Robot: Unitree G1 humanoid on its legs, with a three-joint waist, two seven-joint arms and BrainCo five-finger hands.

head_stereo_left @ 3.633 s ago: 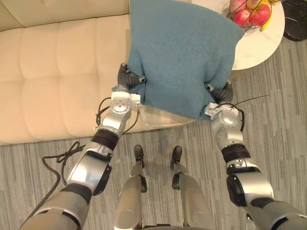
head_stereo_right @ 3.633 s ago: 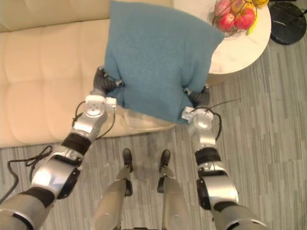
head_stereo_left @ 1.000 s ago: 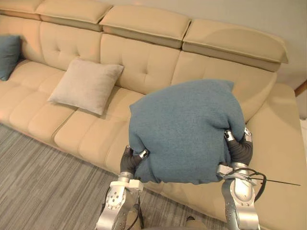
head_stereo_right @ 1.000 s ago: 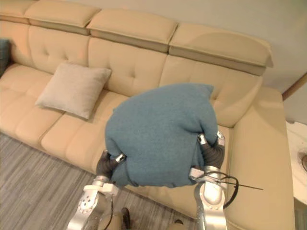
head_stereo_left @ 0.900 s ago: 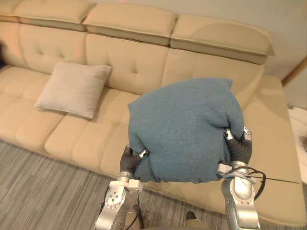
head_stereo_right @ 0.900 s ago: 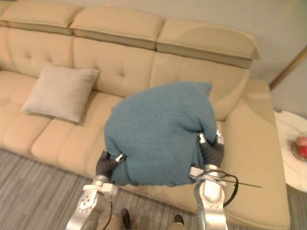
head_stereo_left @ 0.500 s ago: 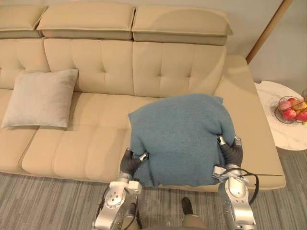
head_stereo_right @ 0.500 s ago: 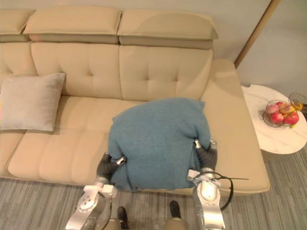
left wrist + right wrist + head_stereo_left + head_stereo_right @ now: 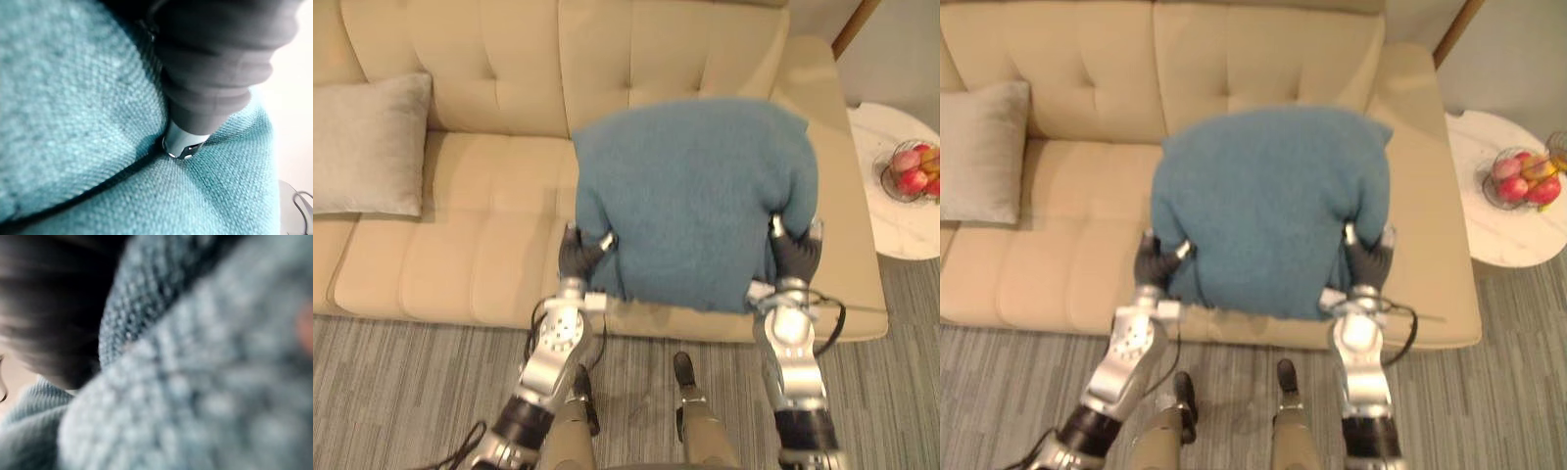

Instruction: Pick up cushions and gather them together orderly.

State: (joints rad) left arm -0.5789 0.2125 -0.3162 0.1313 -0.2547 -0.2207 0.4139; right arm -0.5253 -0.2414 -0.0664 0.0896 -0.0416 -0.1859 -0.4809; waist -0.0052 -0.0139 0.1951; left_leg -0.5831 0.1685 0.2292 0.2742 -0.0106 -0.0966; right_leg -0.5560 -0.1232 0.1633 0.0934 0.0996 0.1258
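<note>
A big teal cushion (image 9: 695, 201) hangs between my two hands over the right end of the beige sofa (image 9: 480, 245). My left hand (image 9: 578, 257) grips its lower left corner with the thumb over the fabric. My right hand (image 9: 795, 257) grips the lower right corner the same way. Seen from the left wrist, my left hand (image 9: 215, 73) digs into the teal cushion (image 9: 73, 98), and the knit folds around it. From the right wrist, the teal cushion (image 9: 195, 382) lies right against the camera. A second, light beige cushion (image 9: 367, 147) leans against the sofa's backrest at the far left.
A round white side table (image 9: 891, 235) stands just past the sofa's right arm, with a wire fruit bowl (image 9: 911, 174) on it. Grey striped carpet (image 9: 411, 392) runs along the sofa's front edge.
The camera has swung down toward the sofa's right end. Both hands keep their hold on the teal cushion, which now hangs over the right seat.
</note>
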